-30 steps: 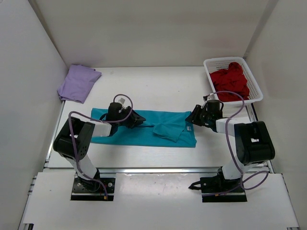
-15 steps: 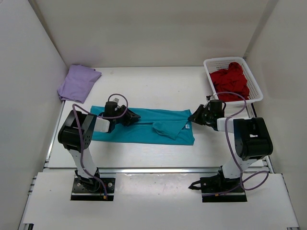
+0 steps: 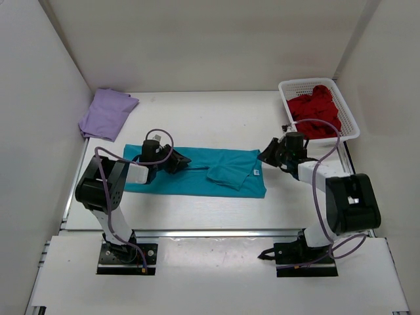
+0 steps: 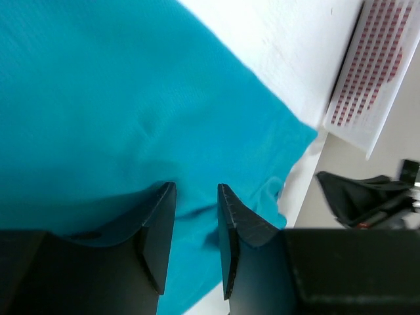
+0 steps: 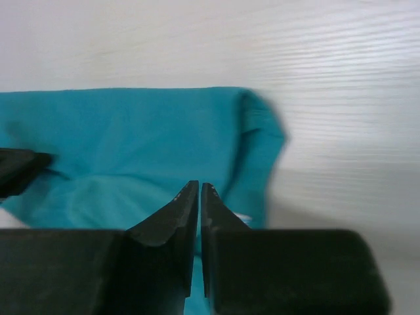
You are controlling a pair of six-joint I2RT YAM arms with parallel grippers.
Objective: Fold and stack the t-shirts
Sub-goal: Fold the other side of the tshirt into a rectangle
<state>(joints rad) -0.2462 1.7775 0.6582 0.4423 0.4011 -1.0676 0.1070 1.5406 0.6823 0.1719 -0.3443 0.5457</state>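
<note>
White table (image 3: 210, 118), walls on 3 sides.
- Lavender t-shirt (image 3: 105, 113) sits at 10 o'clock by the left wall as a compact, roughly folded pile. I'd count it as done, 1 of 3.
- Left gripper (image 3: 182, 159) is low over the left part of the teal t-shirt (image 3: 197, 184), pointing to 3 o'clock. Its jaws are partly open, with cloth visible through the gap and nothing pinched.
- Teal t-shirt lies flat mid-table as a long strip with a loose flap near its 3 o'clock end. Looks about half folded.
- Right gripper (image 3: 266, 156) is at the strip's 3 o'clock edge, jaws nearly together with a thin slit. Can't tell if any cloth is nipped.
- Dark red t-shirt (image 3: 315, 108) is crumpled in the white basket (image 3: 351, 121) at 2 o'clock, not started.
- Left to do: finish teal, stack it on lavender, then fold and stack red.
</note>
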